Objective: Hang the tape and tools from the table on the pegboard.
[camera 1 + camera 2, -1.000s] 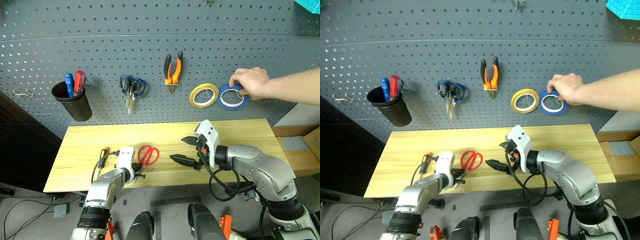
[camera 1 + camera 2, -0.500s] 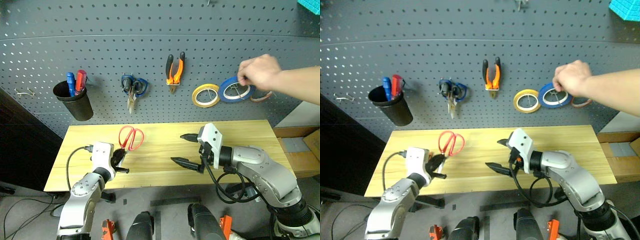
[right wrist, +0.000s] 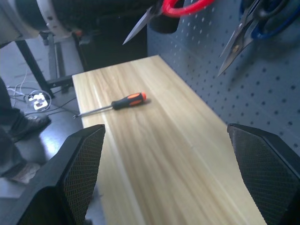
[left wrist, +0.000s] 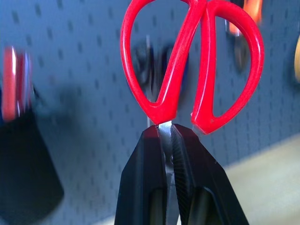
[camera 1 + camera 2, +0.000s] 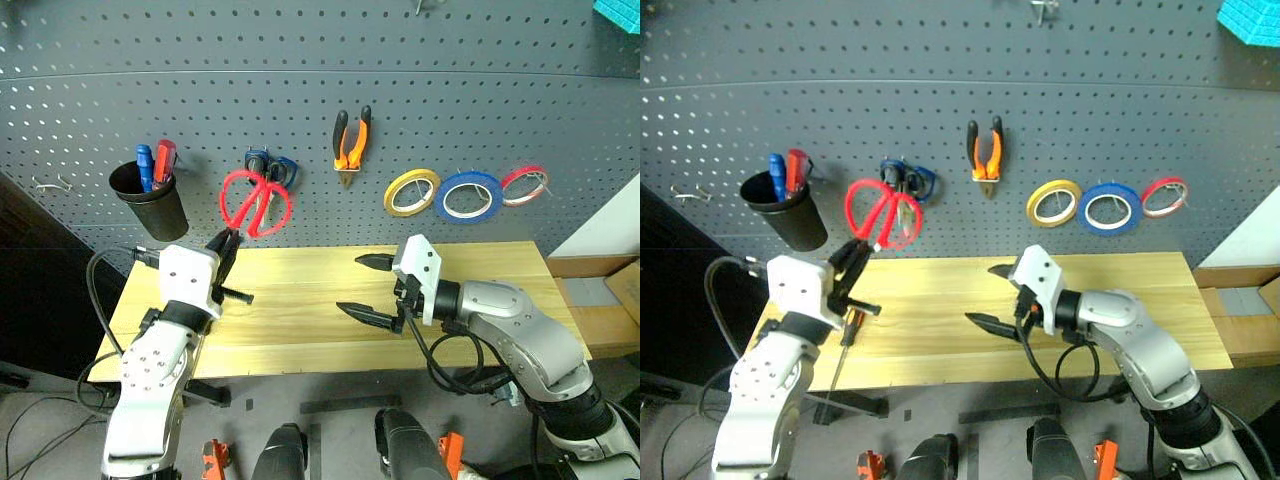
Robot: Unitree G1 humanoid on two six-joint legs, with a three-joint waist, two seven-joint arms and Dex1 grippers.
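Our left gripper (image 5: 228,243) was clamped shut on the steel blades of the red-handled scissors (image 5: 255,203), and the two red loops stood up above the black fingers (image 4: 150,187), handles uppermost and blades hidden between the pads. We held the scissors in the air in front of the pegboard (image 5: 480,90), above the left end of the table (image 5: 300,320). Their loops sat just beside the blue-handled scissors (image 5: 272,170) already on a hook, though we could not tell whether the two pairs touched.

Our right gripper (image 5: 362,285) hovered over the middle of the table with its jaws spread wide and nothing between them, pointing leftward toward the scissors but well apart from them.

On the table's left part, near its front edge, lay the screwdriver (image 3: 115,104) with the orange-and-black handle, flat on the wood, below the left hand.

On the pegboard hung the pliers (image 5: 349,146) to the right of the scissors, then the yellowish tape (image 5: 411,191), a blue roll (image 5: 467,196) and a smaller red roll (image 5: 525,183) in a row. At the far left a black cup (image 5: 152,207) held a red and a blue screwdriver.
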